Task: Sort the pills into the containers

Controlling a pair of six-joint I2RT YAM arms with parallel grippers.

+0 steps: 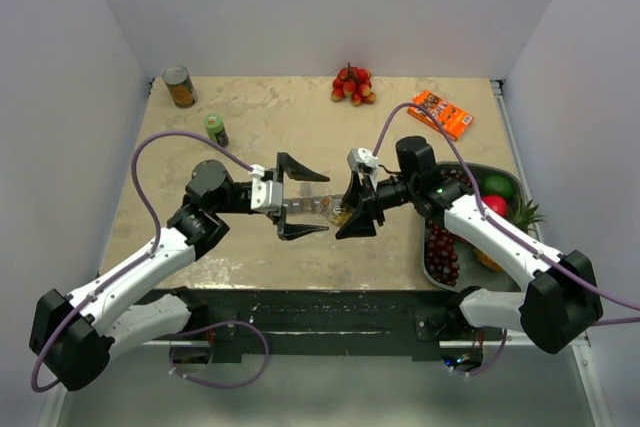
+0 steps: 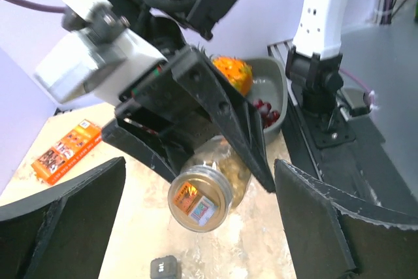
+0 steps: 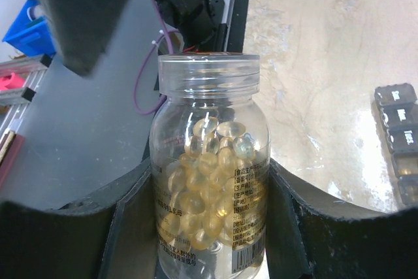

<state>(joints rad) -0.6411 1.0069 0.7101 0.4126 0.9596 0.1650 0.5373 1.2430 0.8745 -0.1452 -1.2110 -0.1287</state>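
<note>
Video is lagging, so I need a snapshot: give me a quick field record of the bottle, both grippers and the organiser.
pill bottle: clear, yellow capsules inside, held sideways
right gripper: shut on pill bottle
left gripper: open, straddling bottle's top end, not touching
cap: seems on
pill organiser: on table, lids look shut

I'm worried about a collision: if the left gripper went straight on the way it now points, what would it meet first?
Most likely the pill bottle held by the right gripper. Its near end faces the open left gripper, roughly in line between its fingers, though the gap is hard to judge.
</note>
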